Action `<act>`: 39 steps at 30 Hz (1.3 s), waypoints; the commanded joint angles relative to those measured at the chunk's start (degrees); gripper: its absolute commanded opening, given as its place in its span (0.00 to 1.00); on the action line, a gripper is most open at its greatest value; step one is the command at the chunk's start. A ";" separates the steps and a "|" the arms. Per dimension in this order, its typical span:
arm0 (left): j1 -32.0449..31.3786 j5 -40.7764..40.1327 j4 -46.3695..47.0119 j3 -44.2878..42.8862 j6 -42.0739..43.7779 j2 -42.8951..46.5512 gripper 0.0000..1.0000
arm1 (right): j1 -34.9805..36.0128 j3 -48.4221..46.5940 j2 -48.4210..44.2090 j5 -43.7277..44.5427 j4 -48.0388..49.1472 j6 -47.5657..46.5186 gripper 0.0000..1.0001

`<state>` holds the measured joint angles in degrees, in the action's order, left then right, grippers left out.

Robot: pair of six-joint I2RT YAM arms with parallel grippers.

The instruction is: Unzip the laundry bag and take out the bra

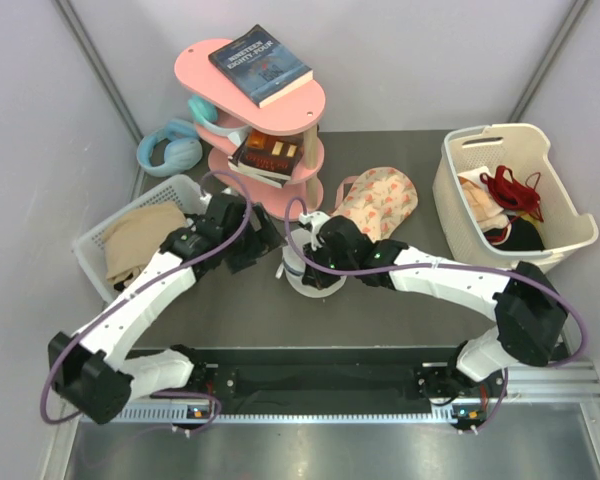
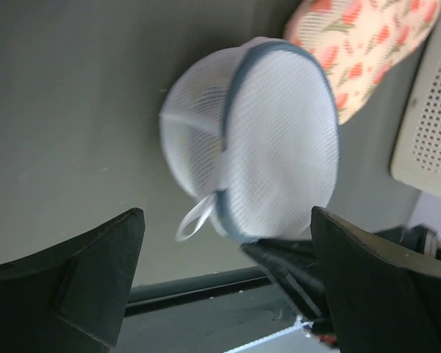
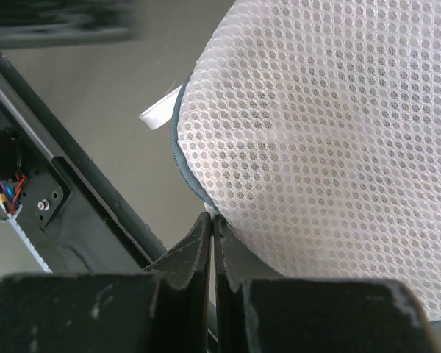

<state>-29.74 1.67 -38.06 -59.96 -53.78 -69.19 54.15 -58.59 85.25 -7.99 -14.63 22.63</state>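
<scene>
Stretching leftward, right arm [image 1: 450, 275] pinches laundry bag [image 2: 279, 147] rim

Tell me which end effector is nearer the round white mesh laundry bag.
Right. The right end effector is shut on the grey rim of the round white mesh laundry bag; the left end effector stands open, apart from the bag, facing it.
</scene>
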 commanded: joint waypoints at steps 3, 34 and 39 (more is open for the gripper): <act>0.03 -5.99 -8.43 5.81 -2.90 9.93 0.99 | 0.78 -2.23 0.97 -0.71 1.27 0.57 0.00; -0.23 6.59 29.09 25.42 -23.74 9.07 0.49 | 1.75 -0.04 0.00 -7.48 6.64 0.66 0.00; -0.23 8.17 32.17 25.51 -24.53 6.96 0.34 | 1.83 -0.04 0.17 -7.74 6.55 0.48 0.00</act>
<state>-29.76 8.25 -12.16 -35.00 -77.06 -60.75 54.50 -58.50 86.06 -13.82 -10.72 23.55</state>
